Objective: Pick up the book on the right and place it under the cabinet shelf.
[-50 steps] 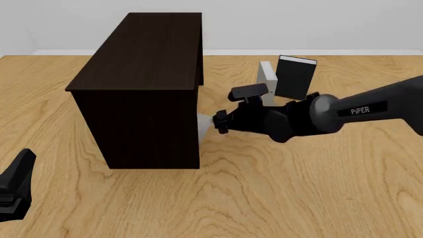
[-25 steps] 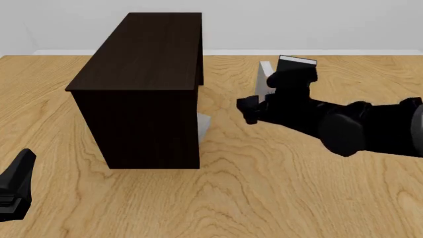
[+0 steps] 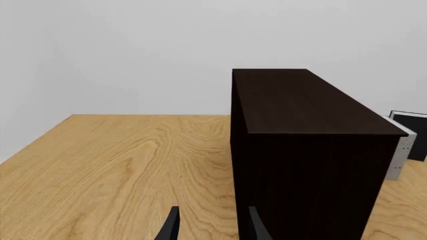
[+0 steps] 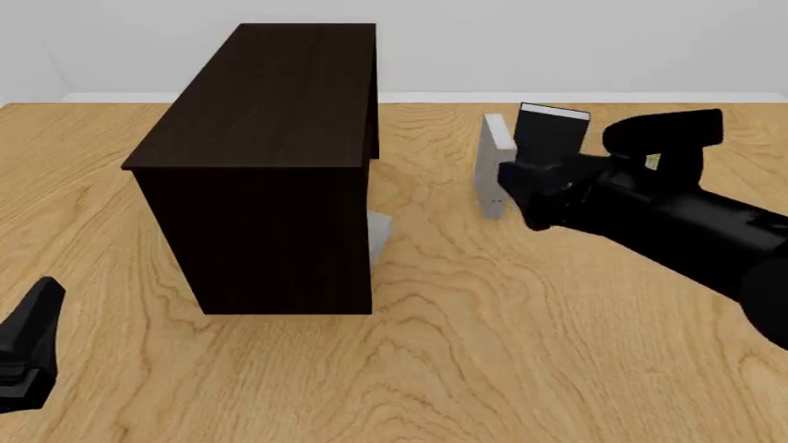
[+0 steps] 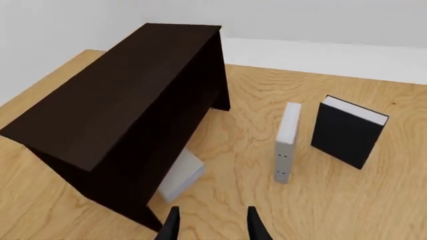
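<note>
Withdrawn, right tool [image 4: 523, 198] empty; grey book [image 5: 181, 176] lies under cabinet shelf [image 5: 120, 125].

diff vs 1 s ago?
The right pincer let go of the light grey hardcover book, leaving it under the tall dark-brown wooden cabinet, then drew back right, now open and empty. Unchanged: left pincer, upright second grey book, black book.
</note>
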### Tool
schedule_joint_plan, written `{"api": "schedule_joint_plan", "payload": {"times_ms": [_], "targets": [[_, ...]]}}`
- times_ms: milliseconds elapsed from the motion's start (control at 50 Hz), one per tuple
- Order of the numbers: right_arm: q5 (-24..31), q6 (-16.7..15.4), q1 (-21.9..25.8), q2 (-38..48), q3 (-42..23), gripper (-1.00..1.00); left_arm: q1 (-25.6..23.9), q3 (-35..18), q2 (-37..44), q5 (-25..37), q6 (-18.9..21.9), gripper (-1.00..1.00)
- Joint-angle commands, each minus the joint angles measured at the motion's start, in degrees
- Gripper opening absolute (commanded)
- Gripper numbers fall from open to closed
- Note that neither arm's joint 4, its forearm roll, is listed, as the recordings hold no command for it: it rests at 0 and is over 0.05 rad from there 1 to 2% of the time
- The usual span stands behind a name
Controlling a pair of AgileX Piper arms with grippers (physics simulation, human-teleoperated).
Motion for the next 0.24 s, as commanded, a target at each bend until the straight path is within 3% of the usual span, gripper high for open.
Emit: {"api": "schedule_joint_plan", "payload": {"times_ms": [20, 240], "targets": [[1.0, 3.2, 0.6, -8.8, 3.0, 1.00, 0.2, -0.2, -0.1, 0.2, 0.0, 1.00], [5.1, 2.7, 0.7, -17.7, 5.5, 1.00, 0.2, -0.1, 0.0, 0.0, 0.0, 1.00]]}}
